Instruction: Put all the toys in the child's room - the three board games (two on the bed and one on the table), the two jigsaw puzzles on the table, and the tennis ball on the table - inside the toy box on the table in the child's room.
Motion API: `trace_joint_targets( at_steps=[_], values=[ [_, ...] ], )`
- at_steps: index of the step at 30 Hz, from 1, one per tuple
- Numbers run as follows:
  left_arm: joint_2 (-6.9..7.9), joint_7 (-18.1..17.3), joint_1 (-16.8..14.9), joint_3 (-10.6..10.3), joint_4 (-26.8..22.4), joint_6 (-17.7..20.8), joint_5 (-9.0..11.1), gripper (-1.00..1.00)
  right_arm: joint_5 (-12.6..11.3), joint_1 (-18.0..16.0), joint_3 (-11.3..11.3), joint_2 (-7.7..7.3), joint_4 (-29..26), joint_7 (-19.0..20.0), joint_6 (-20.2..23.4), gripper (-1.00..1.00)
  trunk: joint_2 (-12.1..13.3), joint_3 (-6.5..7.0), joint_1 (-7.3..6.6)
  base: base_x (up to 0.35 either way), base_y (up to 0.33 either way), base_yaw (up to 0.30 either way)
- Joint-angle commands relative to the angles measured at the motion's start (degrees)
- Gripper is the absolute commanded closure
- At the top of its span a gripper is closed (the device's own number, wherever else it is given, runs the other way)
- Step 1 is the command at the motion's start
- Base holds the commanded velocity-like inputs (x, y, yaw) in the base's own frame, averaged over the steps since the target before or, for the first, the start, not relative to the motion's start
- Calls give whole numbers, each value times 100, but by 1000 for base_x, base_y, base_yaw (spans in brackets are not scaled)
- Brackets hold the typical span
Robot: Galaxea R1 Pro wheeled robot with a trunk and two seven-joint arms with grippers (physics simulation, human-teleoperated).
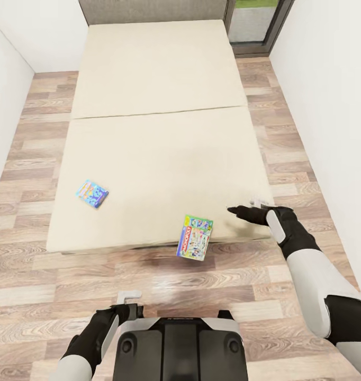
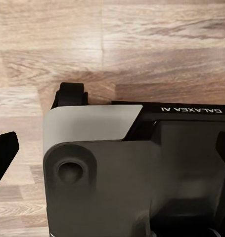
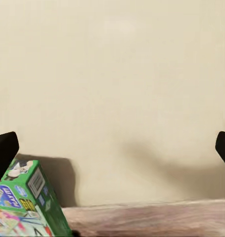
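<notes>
Two board games show on the cream bed. The light-blue one lies flat near the bed's front left. The white-blue-green Monopoly box is tilted at the bed's front edge, partly over the floor, with nothing holding it. My right gripper hovers open over the bed's front right corner, just right of that box and apart from it. My left gripper is open low beside my base, holding nothing. The toy box, table, jigsaw puzzles and tennis ball are out of view.
Wood-plank floor runs around the bed, with white walls close on both sides. A dark-framed glass door stands at the far right. My dark base is at the front, a short gap from the bed.
</notes>
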Motion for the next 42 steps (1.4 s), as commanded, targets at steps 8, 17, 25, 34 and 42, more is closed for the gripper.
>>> trace_joint_targets(
  at_steps=[8,17,25,34,42],
  values=[
    [-9,-55,-1,46,-23,30,-59,-100,8,476,-55,-524,-11,1839,6,-100,-6,67,3,0,0,-126],
    [-9,-55,-1,46,-24,30,-60,-100,-1,1263,-63,-549,-517,2988,19,-100,-6,148,3,0,0,-129],
    [-13,-55,0,46,-24,30,-61,-100,-502,2248,-409,-488,-1279,3704,7,-100,-6,219,3,0,0,-129],
    [-11,-55,1,48,-40,30,-62,-100,-1400,2674,-474,-366,-1463,3803,-34,-100,-6,300,3,0,0,-113],
    [-5,-49,0,60,-88,38,-59,-100,-1580,3021,-489,-225,-1869,3825,-66,-100,-6,371,3,0,0,-20]
  ],
)
